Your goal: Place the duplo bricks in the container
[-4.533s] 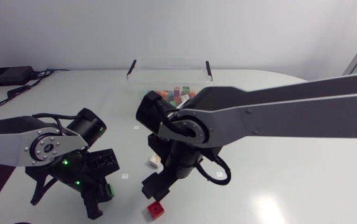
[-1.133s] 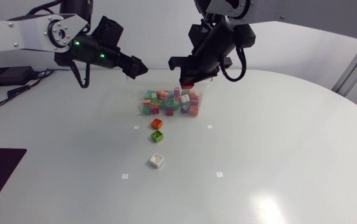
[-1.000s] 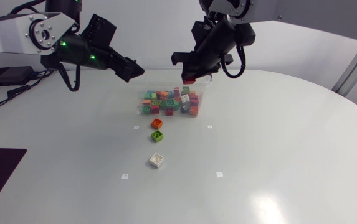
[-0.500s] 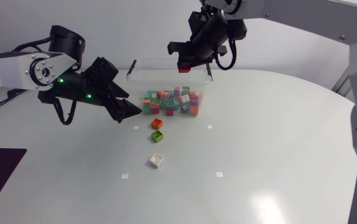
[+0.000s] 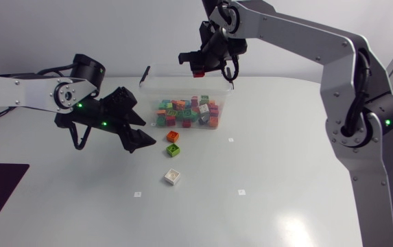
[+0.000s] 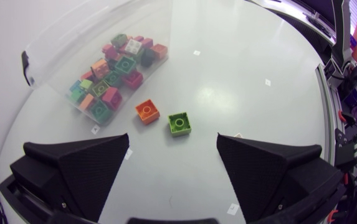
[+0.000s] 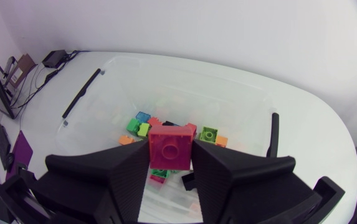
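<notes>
**Red brick held over the box**

The right gripper [image 5: 199, 63] hung over the back edge of the clear plastic container [image 5: 172, 84]. Its two fingers were squeezed tight on a square red duplo brick [image 7: 171, 148]. Many bright bricks lay inside the container. On the white desk [image 5: 285, 171], a small orange brick [image 5: 173, 136] sat just outside the container's front wall. A green brick [image 5: 173, 150] sat just past it, and a white brick [image 5: 172, 178] farther out. The left gripper [image 5: 145, 132] hung near the container's front corner, wide open and holding nothing.
</notes>
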You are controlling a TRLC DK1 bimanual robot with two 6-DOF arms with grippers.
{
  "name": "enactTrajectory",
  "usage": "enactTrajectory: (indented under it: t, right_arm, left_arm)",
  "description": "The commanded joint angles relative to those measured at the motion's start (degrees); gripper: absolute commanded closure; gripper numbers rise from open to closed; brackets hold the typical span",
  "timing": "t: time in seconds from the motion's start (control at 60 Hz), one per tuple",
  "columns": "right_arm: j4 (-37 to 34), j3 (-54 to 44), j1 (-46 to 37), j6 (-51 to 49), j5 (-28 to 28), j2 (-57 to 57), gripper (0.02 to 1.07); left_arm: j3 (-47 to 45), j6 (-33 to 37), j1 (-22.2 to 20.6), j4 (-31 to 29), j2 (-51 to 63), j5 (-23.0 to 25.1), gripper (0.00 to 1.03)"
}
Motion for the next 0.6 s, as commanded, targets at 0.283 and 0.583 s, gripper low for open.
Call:
enactTrajectory:
  t: [0.283, 0.583]
  right_arm:
    - [-2.2, 0.6, -0.3, -0.3, 2.1, -1.9, 0.08]
    - [2.7, -16.2, 1.1, -0.3, 2.0, -14.3, 0.07]
  left_arm:
    - [-1.4, 3.4, -1.2, 3.9, 9.3, 2.8, 0.05]
    - [-1.3, 0.7, -3.4, 9.7, 13.4, 2.8, 0.05]
